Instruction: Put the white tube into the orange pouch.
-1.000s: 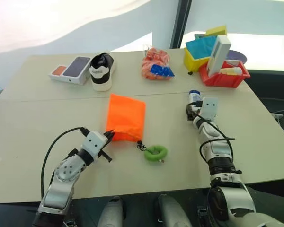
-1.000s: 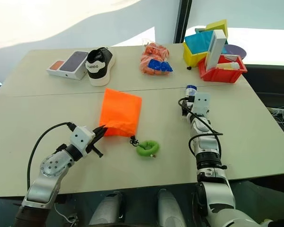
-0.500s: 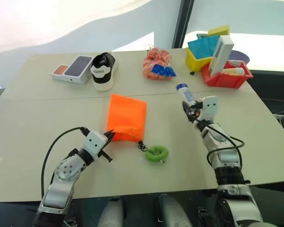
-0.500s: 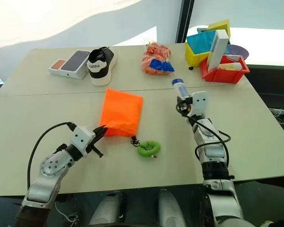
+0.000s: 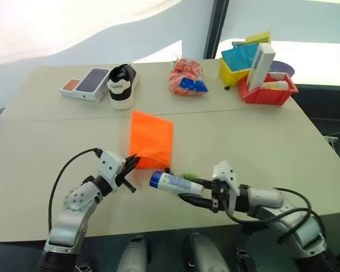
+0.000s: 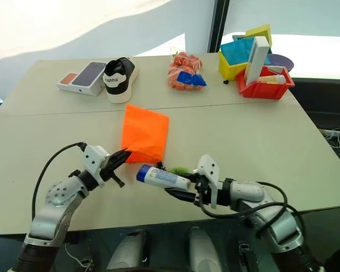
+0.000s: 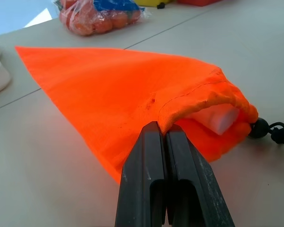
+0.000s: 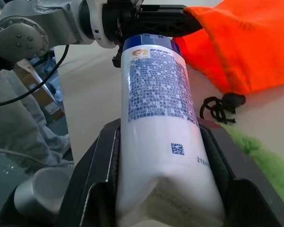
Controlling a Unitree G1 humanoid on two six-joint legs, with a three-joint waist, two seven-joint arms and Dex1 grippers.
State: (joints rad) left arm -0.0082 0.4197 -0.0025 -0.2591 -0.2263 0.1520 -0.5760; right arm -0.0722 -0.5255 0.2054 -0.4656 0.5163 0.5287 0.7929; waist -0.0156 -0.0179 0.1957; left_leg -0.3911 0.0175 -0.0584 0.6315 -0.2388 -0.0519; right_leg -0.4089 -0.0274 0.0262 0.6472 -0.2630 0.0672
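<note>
One beige table (image 5: 39, 141) carries everything. On it lie one orange pouch (image 5: 152, 139), one black-and-white shoe (image 5: 122, 85), one crinkly orange-red packet bundle (image 5: 186, 76) with a blue patch, two flat phone boxes (image 5: 85, 84) side by side, one yellow bin (image 5: 233, 71) holding something teal, one red bin (image 5: 269, 90) with one tall white box (image 5: 260, 65) leaning in it, and one green ring (image 6: 181, 169), mostly hidden behind the right arm.

The left arm reaches forward from the lower left, its gripper (image 5: 130, 164) level and angled toward the pouch. The left wrist view shows its two black fingers (image 7: 149, 175) pressed together, pinching the hemmed rim of the orange pouch at its near corner and lifting the mouth slightly open; a pale shape shows inside the opening. A black cord bead (image 7: 259, 127) sits at the pouch's edge.

The right arm is folded across the front edge, pointing left. Its gripper (image 6: 175, 190) clasps the one white tube (image 6: 158, 177) by its crimped tail, the fingers (image 8: 92, 175) spread around the tube's body. The tube lies nearly level above the table, its blue cap (image 5: 154, 179) just beside the pouch's mouth and the left fingertips, not inside. The print on the tube is too fine to read.
</note>
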